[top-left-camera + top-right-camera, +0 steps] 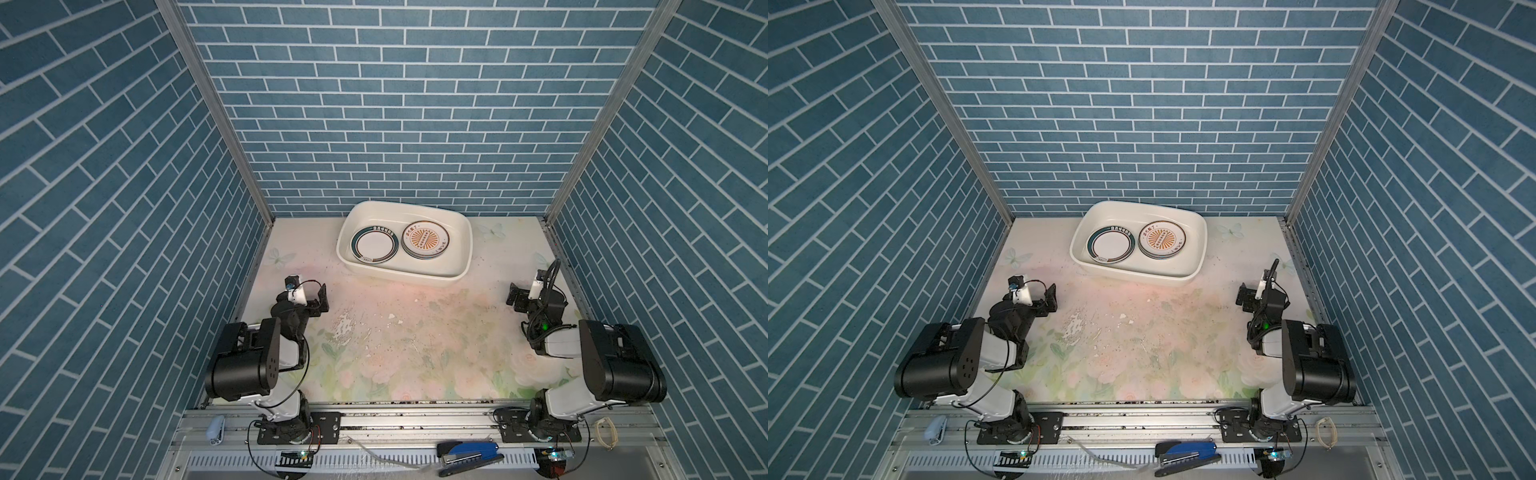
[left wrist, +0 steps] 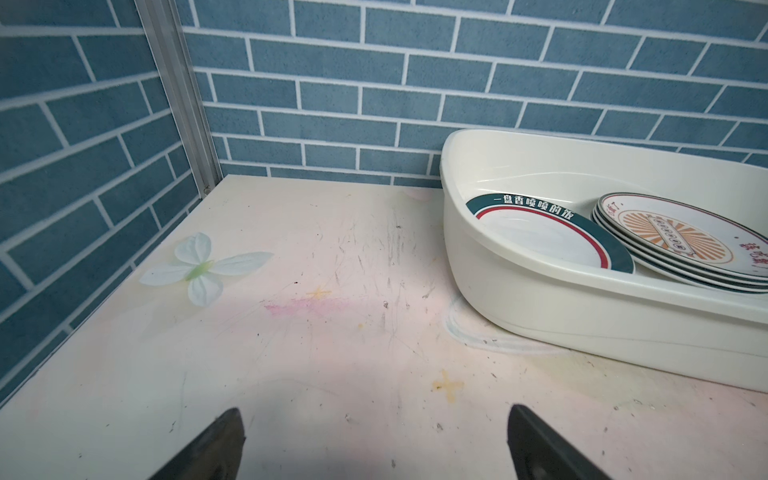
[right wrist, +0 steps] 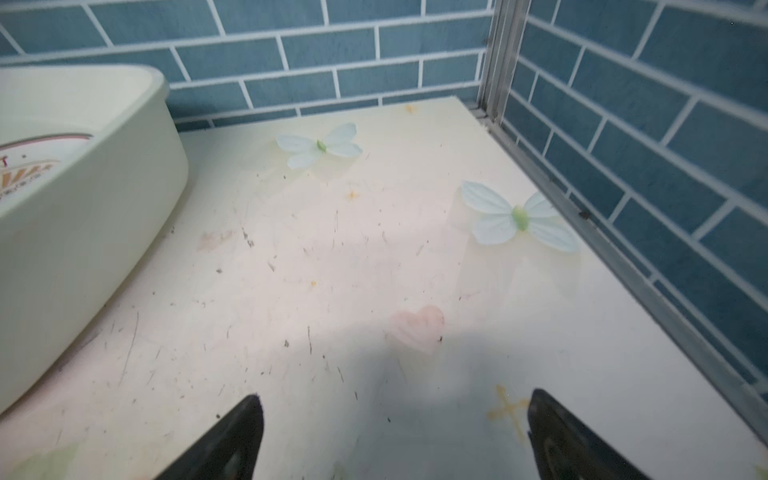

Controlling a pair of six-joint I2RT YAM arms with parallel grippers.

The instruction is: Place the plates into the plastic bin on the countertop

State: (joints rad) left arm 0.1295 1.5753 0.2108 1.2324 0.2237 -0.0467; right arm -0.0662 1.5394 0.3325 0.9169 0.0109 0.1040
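The cream plastic bin (image 1: pixel 399 274) (image 1: pixel 1133 276) stands at the back of the flowered countertop (image 1: pixel 395 332). All the plates in view lie inside it. One with a dark-green lettered band (image 1: pixel 374 247) (image 2: pixel 548 241) lies on the left. A stack topped by an orange sunburst (image 1: pixel 424 240) (image 2: pixel 681 245) lies on the right. My left gripper (image 1: pixel 322 297) (image 2: pixel 374 409) hovers open and empty, short of the bin's left end. At the right edge my right gripper (image 1: pixel 514 296) (image 3: pixel 395 395) is open and empty, with the bin well off to its left.
Blue brick-pattern walls with aluminium corner posts close in the back and both sides. On the front rail lie a blue stapler (image 1: pixel 469 455), a small pale stapler (image 1: pixel 216 430) and a rubber loop (image 1: pixel 604 432). Worn patches mark the countertop's middle.
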